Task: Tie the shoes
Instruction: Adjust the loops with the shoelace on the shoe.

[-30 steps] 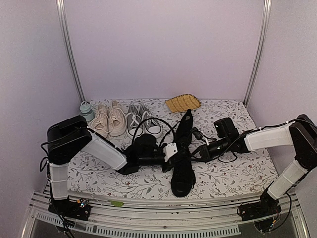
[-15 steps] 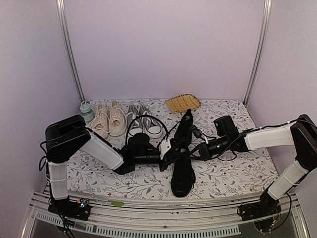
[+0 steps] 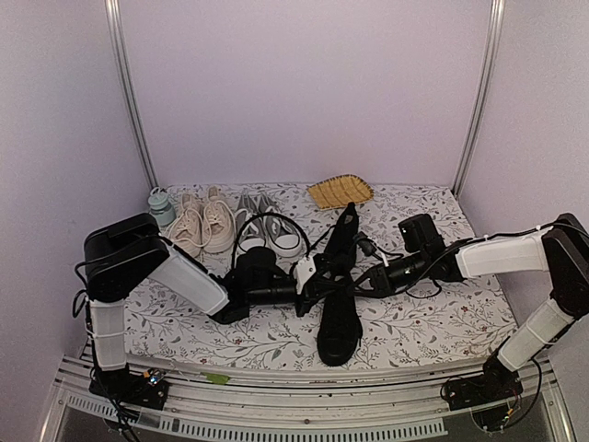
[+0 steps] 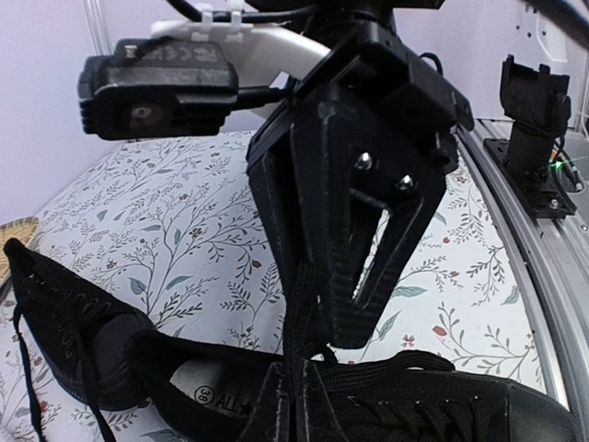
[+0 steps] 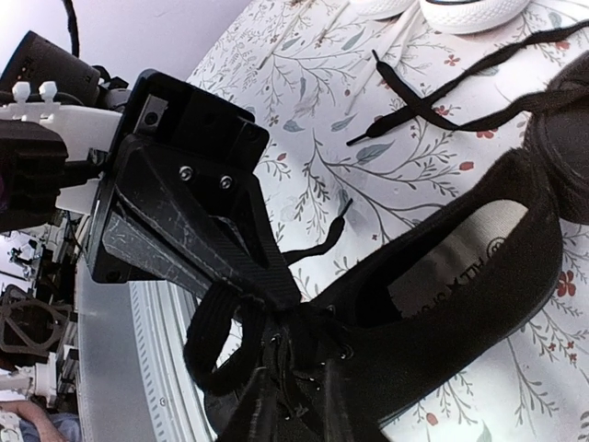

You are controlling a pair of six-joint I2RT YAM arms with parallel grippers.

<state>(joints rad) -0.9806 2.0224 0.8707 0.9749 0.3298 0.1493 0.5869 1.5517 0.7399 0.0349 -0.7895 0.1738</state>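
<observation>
A: How are the grippers found?

B: The left gripper (image 5: 274,293) is seen pressed together, with a black lace (image 4: 296,313) pinched between its tips. The right gripper (image 4: 345,318) is turned tip to tip against it, and a narrow gap is seen between its jaws.

A: Is anything held by the right one?

B: That cannot be told. The lace is seen running down just beside its tips, but contact is hidden.

A: Where are the shoes to be found?

B: One shoe (image 3: 339,322) is laid directly beneath both grippers, with its toe pointed toward the arm bases. Its lacing is bunched just under the left tips, and a loop (image 5: 213,343) is pushed out to one side of them. The second shoe (image 3: 343,235) is laid just beyond the grippers, close to the first.

A: What else is seen on the table (image 3: 442,322)?

B: A beige pair (image 3: 204,224) and a grey pair (image 3: 267,228) are set side by side beyond the left gripper, off to its left. A basket (image 3: 340,191) is placed well beyond both grippers, at the far edge.
</observation>
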